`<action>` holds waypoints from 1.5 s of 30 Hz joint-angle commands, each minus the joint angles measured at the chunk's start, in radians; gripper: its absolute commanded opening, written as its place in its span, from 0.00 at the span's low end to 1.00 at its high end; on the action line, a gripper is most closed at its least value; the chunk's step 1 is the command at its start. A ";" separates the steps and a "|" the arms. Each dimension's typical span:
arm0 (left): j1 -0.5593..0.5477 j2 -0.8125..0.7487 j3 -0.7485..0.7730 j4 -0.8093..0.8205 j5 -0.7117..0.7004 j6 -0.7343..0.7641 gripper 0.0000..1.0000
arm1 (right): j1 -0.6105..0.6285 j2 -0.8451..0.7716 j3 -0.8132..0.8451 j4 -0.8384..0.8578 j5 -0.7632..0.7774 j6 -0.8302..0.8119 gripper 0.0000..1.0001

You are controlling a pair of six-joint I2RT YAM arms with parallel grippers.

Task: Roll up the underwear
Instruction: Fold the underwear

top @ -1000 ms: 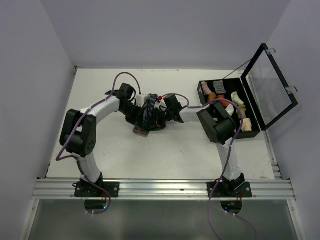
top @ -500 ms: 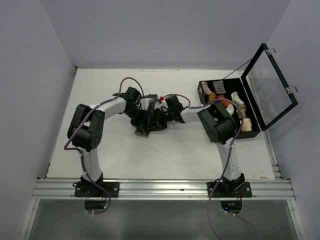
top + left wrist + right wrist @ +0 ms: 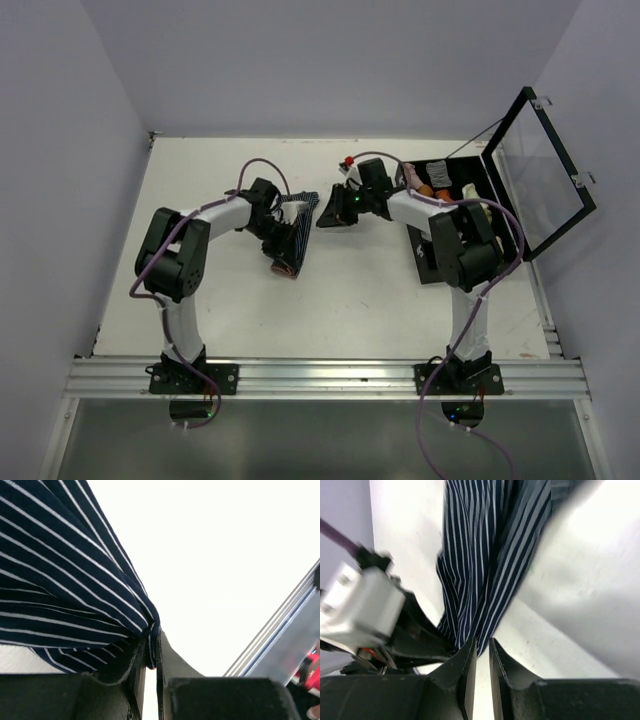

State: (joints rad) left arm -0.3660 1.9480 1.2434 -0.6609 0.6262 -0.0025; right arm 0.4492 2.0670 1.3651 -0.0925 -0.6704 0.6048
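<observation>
The underwear [image 3: 292, 235] is navy with thin white stripes. It lies on the table, held only by the left gripper. My left gripper [image 3: 279, 213] is shut on the near end; in the left wrist view the cloth [image 3: 65, 580] bunches into the fingertip gap [image 3: 154, 641]. My right gripper [image 3: 326, 212] stands just right of it. In the right wrist view the striped cloth [image 3: 490, 555] narrows to a point at the nearly closed fingertips [image 3: 481, 645], which hold nothing.
A black case [image 3: 505, 262] stands at the right with its clear lid [image 3: 545, 170] raised. Several rolled garments [image 3: 440, 185] lie inside. The right arm's elbow [image 3: 455, 245] sits in front of the case. An aluminium rail [image 3: 320, 375] runs along the near table edge.
The right gripper has swung up and to the right, away from the left one. That left the underwear lying on the table. The left gripper has stayed almost in place.
</observation>
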 commanded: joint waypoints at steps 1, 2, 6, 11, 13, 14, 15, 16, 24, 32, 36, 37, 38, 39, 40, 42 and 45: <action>0.013 0.023 -0.067 -0.146 -0.152 0.201 0.15 | -0.007 -0.041 0.081 -0.024 0.049 -0.100 0.22; 0.028 0.009 -0.073 -0.161 -0.143 0.231 0.17 | -0.006 -0.032 0.107 -0.016 0.049 -0.102 0.22; 0.047 -0.026 -0.082 -0.250 -0.128 0.375 0.25 | -0.007 0.037 0.198 0.008 0.049 -0.077 0.22; 0.084 -0.031 -0.098 -0.282 -0.141 0.501 0.38 | -0.012 0.119 0.252 0.069 0.022 -0.004 0.24; 0.097 -0.005 -0.093 -0.295 -0.146 0.521 0.39 | -0.010 0.130 0.250 0.115 0.002 0.036 0.26; 0.102 0.000 -0.093 -0.295 -0.143 0.524 0.39 | -0.007 0.137 0.252 0.120 -0.004 0.042 0.29; 0.107 0.006 -0.093 -0.295 -0.137 0.529 0.39 | -0.006 0.151 0.250 0.125 -0.011 0.056 0.31; 0.114 0.011 -0.094 -0.295 -0.138 0.535 0.40 | -0.003 0.160 0.249 0.129 -0.018 0.064 0.32; 0.114 0.032 -0.093 -0.281 -0.143 0.530 0.41 | 0.016 0.226 0.259 0.183 -0.049 0.125 0.42; 0.114 0.052 -0.085 -0.278 -0.134 0.515 0.42 | 0.045 0.275 0.278 0.194 -0.060 0.168 0.42; 0.114 0.057 -0.078 -0.276 -0.125 0.510 0.43 | 0.046 0.285 0.270 0.184 -0.063 0.188 0.45; 0.114 0.060 -0.075 -0.275 -0.125 0.510 0.43 | 0.048 0.280 0.267 0.191 -0.067 0.194 0.45; 0.114 0.061 -0.075 -0.276 -0.125 0.510 0.43 | 0.046 0.268 0.259 0.226 -0.073 0.210 0.42; 0.114 0.063 -0.075 -0.276 -0.125 0.509 0.43 | 0.046 0.257 0.255 0.241 -0.080 0.214 0.40; 0.114 0.068 -0.075 -0.276 -0.123 0.509 0.44 | 0.048 0.248 0.256 0.250 -0.078 0.217 0.37; 0.114 0.072 -0.075 -0.276 -0.120 0.509 0.44 | 0.046 0.226 0.264 0.276 -0.084 0.228 0.27; 0.113 0.074 -0.076 -0.275 -0.120 0.507 0.44 | 0.048 0.203 0.293 0.284 -0.090 0.240 0.22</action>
State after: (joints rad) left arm -0.2531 1.9423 1.2156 -1.0119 0.6773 0.4545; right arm 0.4953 2.3470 1.6085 0.1249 -0.7284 0.8165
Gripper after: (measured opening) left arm 0.432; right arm 0.235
